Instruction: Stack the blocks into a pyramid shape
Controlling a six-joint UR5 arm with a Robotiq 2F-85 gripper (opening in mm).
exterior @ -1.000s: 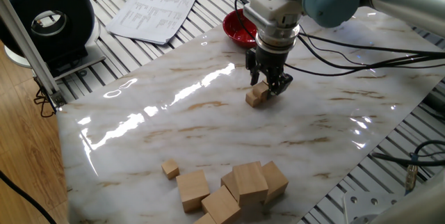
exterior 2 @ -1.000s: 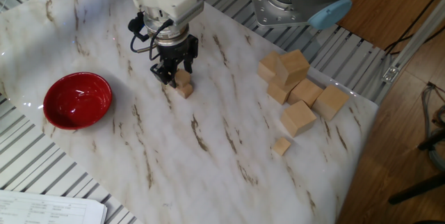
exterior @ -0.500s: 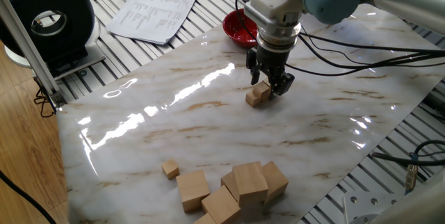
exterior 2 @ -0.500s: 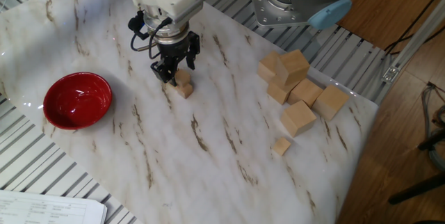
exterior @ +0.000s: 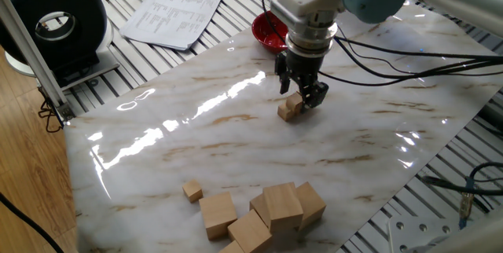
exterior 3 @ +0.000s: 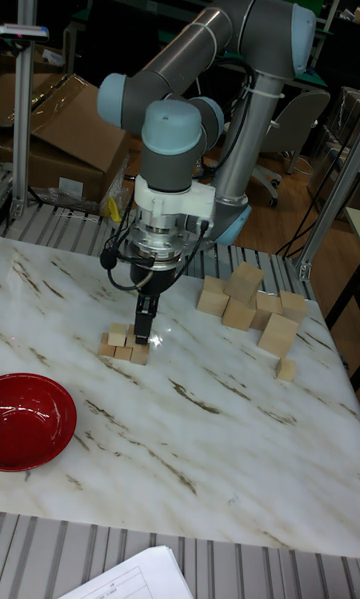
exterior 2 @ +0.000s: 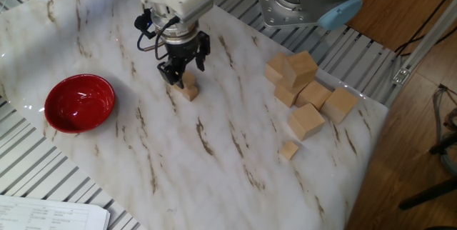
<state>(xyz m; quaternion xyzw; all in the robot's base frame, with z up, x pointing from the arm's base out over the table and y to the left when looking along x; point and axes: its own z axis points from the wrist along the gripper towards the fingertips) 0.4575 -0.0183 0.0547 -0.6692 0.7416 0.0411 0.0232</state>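
Near the middle of the marble-patterned table (exterior 3: 230, 459), we see the gripper (exterior 2: 183, 71) hanging just above a small stack of little wooden blocks (exterior 3: 123, 344). Its fingers stand apart and grip nothing. In the tall view the stack shows three cubes in a row with two on top, though the finger hides part of it. From the stack, a red bowl (exterior 2: 79, 102) sits towards nine o'clock in the other fixed view. At three o'clock a cluster of larger wooden cubes (exterior 2: 307, 91) lies well apart, with one lone small block (exterior 2: 288, 150) near it.
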